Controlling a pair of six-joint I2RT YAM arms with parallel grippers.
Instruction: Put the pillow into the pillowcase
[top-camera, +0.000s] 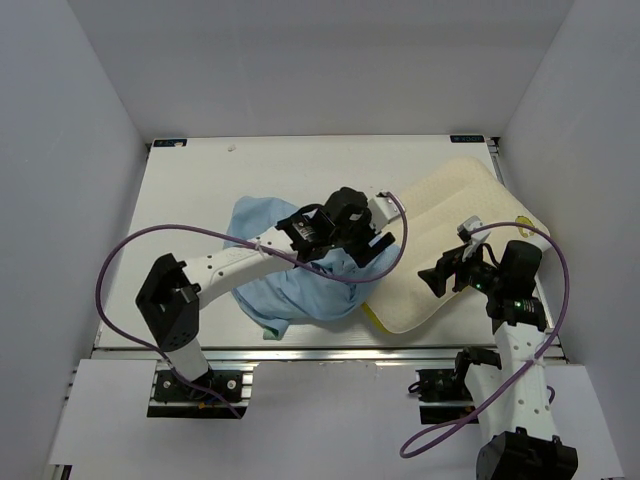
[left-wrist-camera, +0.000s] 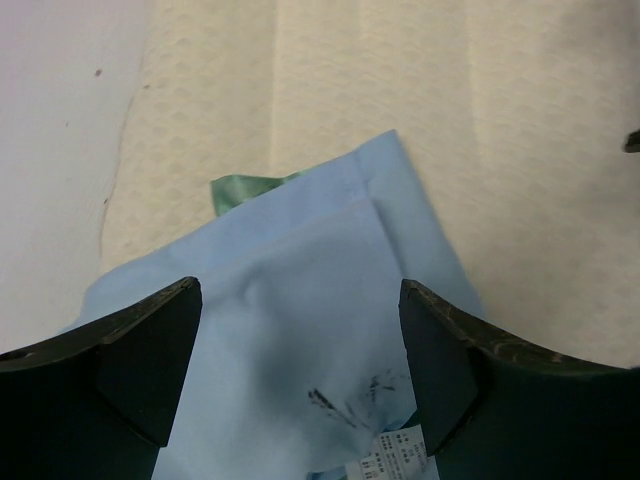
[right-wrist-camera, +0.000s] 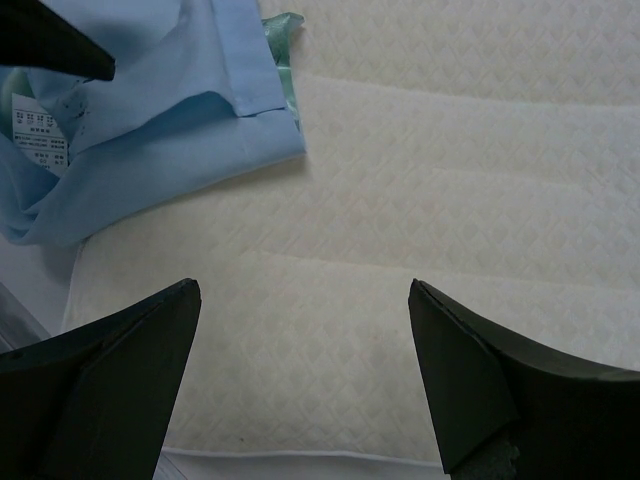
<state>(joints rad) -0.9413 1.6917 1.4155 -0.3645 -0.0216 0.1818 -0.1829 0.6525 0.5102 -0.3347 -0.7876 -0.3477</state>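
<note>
**Top view:** The cream pillow (top-camera: 455, 215) lies slantwise at the right of the white surface (top-camera: 190, 190). The crumpled light-blue pillowcase (top-camera: 290, 290) is heaped at centre, its edge overlapping the pillow's left side. The left hand (top-camera: 370, 250) hovers over that overlap, and the right hand (top-camera: 440, 272) hangs above the pillow's near end.

**Left wrist view:** Only here is the left hand seen released, its dark fingers (left-wrist-camera: 140, 350) spread wide over a flat corner of matte blue cloth. A shiny green sliver (left-wrist-camera: 240, 188) peeps from under the corner. Dark smudges (left-wrist-camera: 345, 400) and a small white printed label (left-wrist-camera: 385, 460) mark the cloth.

**Right wrist view:** The right hand is likewise released and holds nothing. Below it, the pillow's foam shows a fine diamond-dotted texture and soft ridges. The pillowcase corner rests on the pillow at upper left.
</note>
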